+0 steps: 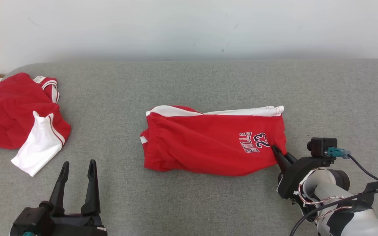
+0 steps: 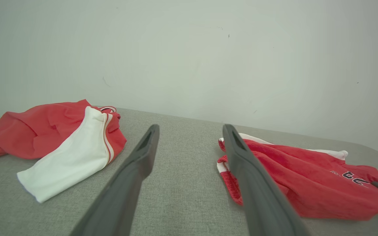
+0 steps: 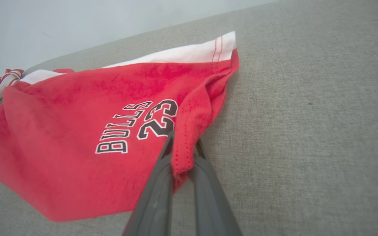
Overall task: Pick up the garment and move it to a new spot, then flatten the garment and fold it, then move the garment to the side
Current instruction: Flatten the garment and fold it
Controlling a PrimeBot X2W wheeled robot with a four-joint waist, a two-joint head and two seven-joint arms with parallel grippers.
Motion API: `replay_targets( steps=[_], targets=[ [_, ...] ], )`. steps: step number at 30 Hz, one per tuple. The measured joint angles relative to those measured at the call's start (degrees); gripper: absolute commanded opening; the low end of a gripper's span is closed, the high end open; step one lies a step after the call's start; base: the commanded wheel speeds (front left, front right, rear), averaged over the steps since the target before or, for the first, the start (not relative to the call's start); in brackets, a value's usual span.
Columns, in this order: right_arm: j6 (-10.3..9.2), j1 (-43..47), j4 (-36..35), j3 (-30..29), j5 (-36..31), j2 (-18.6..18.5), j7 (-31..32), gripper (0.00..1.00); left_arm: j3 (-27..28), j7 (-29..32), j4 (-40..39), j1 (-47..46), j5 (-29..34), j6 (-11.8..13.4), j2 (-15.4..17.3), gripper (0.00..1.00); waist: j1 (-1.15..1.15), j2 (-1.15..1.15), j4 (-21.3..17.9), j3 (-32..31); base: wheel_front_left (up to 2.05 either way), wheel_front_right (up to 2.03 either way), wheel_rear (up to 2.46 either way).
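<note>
Shorts point(image 1: 215, 144) first: red pair with white side trim and "BULLS 23" printed near one leg. They're lying a bit wrinkled in the middle of the grey fabric surface point(image 1: 208, 82), waistband end toward the robot's left.

Right gripper point(image 3: 184, 146) is clamped on the hem at the leg-end corner nearest the robot, just beside the print. You can see a ridge of red cloth pinched up between its two fingers.

Left gripper point(image 1: 77, 170) is spread wide with nothing in it, over bare grey, well apart from the shorts.

Count-wise: two garments total, the shorts plus a second red and white piece point(image 1: 18, 121) crumpled at the far left edge, nowhere near the shorts. Two grippers, one busy, one free. Pale wall point(image 1: 189, 26) behind it all.
</note>
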Motion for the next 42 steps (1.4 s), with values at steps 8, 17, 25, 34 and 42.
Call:
replay_targets(
  steps=[8,17,25,34,42],
  targets=[
    [0.0,0.0,3.4,-0.8,-0.7,0.4,-0.6,1.0,-0.3,0.0,0.3,0.5,0.0,-0.1,0.0,1.0,0.01,0.0,-0.5,-0.7,0.0,0.0,0.0],
    [0.0,-0.6,0.0,-11.9,-10.2,-0.5,-1.1,1.0,0.6,0.0,0.1,2.4,0.5,-0.3,0.0,1.0,0.01,0.0,-1.8,-2.2,0.0,0.0,0.0],
    [0.0,10.2,-14.7,-32.3,-29.6,-0.6,-1.1,1.0,3.2,0.0,-0.4,4.9,0.8,0.2,0.0,1.0,0.01,0.0,-3.1,-4.4,0.0,0.0,0.0],
    [0.0,24.6,-30.2,-48.9,-45.8,4.4,-1.1,1.0,5.9,0.0,-2.2,8.2,2.8,0.3,0.0,1.0,0.01,0.0,-3.6,-6.5,0.0,0.0,0.0],
    [-0.01,33.4,-37.8,-54.1,-51.4,7.2,-1.1,1.0,7.3,0.0,-2.3,10.6,3.6,-1.2,0.5,1.0,0.0,0.0,-3.5,-7.6,0.0,0.0,0.0]
  ],
)
